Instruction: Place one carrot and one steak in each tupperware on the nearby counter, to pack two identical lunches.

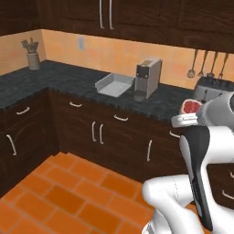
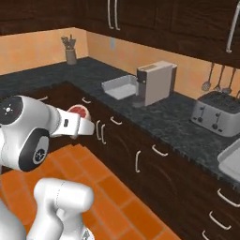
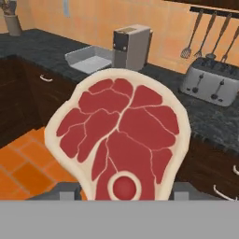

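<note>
My gripper (image 1: 188, 112) is shut on a steak (image 1: 190, 106), a flat red piece with a pale tan rim. It holds the steak in the air in front of the drawers, short of the counter (image 1: 68, 80). In the hand view the steak (image 3: 122, 133) stands upright close to the camera and hides the fingertips. From the right base view the steak (image 2: 79, 111) sticks up from the hand. One grey tupperware (image 1: 114, 85) (image 2: 119, 87) (image 3: 88, 58) lies empty on the counter left of the coffee machine. A second tupperware (image 2: 232, 161) shows at the far right edge. The carrot is out of view.
A coffee machine (image 1: 148, 77) (image 2: 157, 83) stands beside the left tray, and a silver toaster (image 2: 216, 113) (image 3: 210, 84) sits further right. Kitchen utensils hang on the wall above the toaster. A utensil jar (image 1: 33, 58) stands in the far left corner. Orange floor tiles lie below.
</note>
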